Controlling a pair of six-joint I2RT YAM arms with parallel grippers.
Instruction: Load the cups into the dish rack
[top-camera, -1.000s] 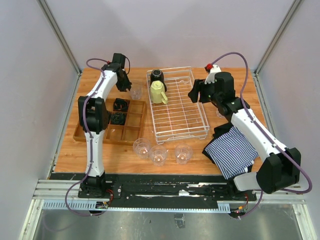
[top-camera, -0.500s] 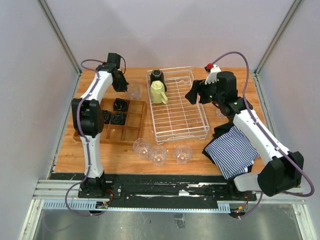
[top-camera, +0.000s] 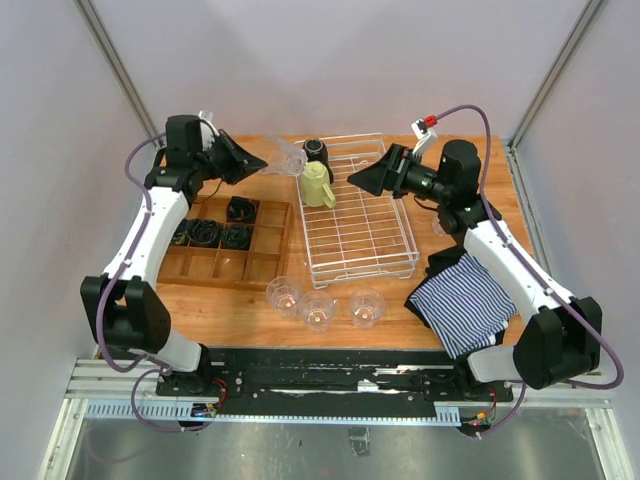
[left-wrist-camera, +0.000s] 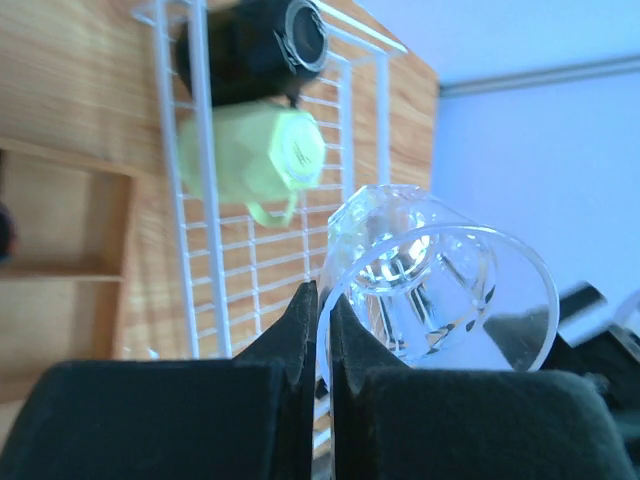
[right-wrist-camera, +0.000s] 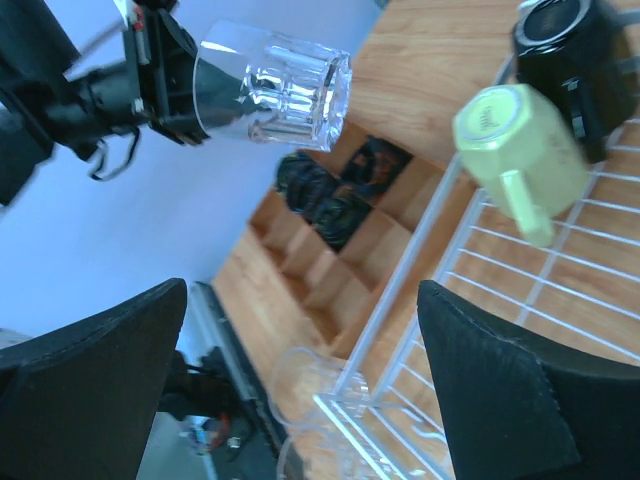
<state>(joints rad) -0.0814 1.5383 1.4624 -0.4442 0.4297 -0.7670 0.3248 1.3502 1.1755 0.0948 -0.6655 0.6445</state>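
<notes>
My left gripper (top-camera: 262, 163) is shut on the rim of a clear tumbler (top-camera: 286, 160), which it holds on its side in the air just left of the dish rack (top-camera: 372, 235). In the left wrist view the fingers (left-wrist-camera: 300, 330) pinch the tumbler (left-wrist-camera: 440, 290) wall. A black mug (top-camera: 315, 150) and a pale yellow-green mug (top-camera: 318, 186) lie in the rack's far left corner. My right gripper (top-camera: 358, 180) hangs open over the rack, facing the held tumbler (right-wrist-camera: 275, 85). Three tumblers (top-camera: 318, 308) stand on the table in front of the rack.
A brown wooden compartment tray (top-camera: 262, 262) with dark items lies left of the rack. A striped cloth (top-camera: 465, 300) lies at the right, under my right arm. Another clear glass (top-camera: 440, 228) shows partly beside the right forearm.
My left gripper shut on the tumbler behind the tray, lifted it and swung it right towards the rack. My right gripper opened wide and moved left over the rack.
</notes>
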